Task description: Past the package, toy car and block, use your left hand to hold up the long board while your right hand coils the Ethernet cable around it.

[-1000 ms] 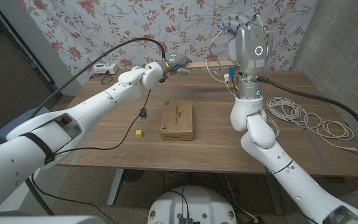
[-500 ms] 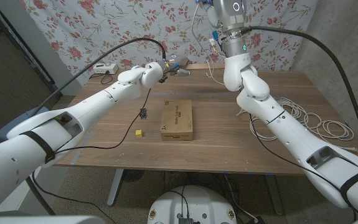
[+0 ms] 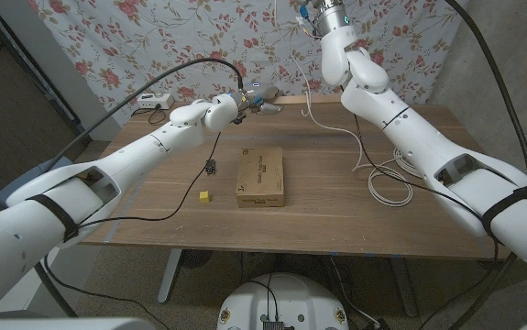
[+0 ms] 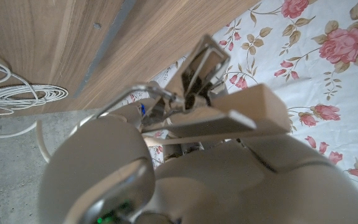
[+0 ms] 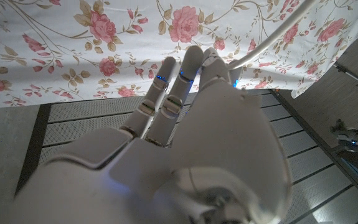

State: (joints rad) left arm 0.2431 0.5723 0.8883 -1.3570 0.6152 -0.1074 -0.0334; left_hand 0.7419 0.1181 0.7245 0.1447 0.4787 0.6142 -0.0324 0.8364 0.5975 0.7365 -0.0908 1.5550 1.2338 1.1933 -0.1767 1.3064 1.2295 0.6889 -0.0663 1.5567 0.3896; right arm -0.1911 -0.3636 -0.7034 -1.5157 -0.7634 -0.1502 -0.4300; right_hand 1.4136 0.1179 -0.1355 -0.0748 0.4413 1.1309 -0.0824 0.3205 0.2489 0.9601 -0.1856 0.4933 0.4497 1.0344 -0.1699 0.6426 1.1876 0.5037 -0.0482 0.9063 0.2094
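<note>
A: Item one, furthest left of the package?

B: White box (image 3: 154,101), sitting near the table's (image 3: 428,234) far left corner, well behind the package (image 3: 260,177).

A: Next?

B: Yellow block (image 3: 205,196), lying just left of the package's near corner. Small black toy car (image 3: 211,166), sitting left of the package's far end, slightly apart from it.

A: Left hand?

B: Left hand (image 3: 249,97) is hovering behind the package at the table's far edge, fingers closing on the end of the long board (image 3: 292,95). In the left wrist view the hand (image 4: 185,168) is clamping that pale board (image 4: 228,118), its fingers (image 4: 200,74) wrapping the top.

A: The package itself?

B: Brown cardboard, lying flat mid-table, closed; contents cannot be told.

A: Right hand?

B: Right hand (image 3: 320,11) is reaching high above the far edge, right of the package, at the picture's top. In the right wrist view the hand's (image 5: 185,130) fingers (image 5: 166,99) are lying close together, with the Ethernet cable (image 5: 278,34) running past them; a grip looks likely but I cannot tell.

A: The cable?

B: White cable (image 3: 359,137) is hanging from that hand to the table, loose loops lying right of the package.

A: Open room?

B: Bare wood is showing along the near edge in front of the package.
</note>
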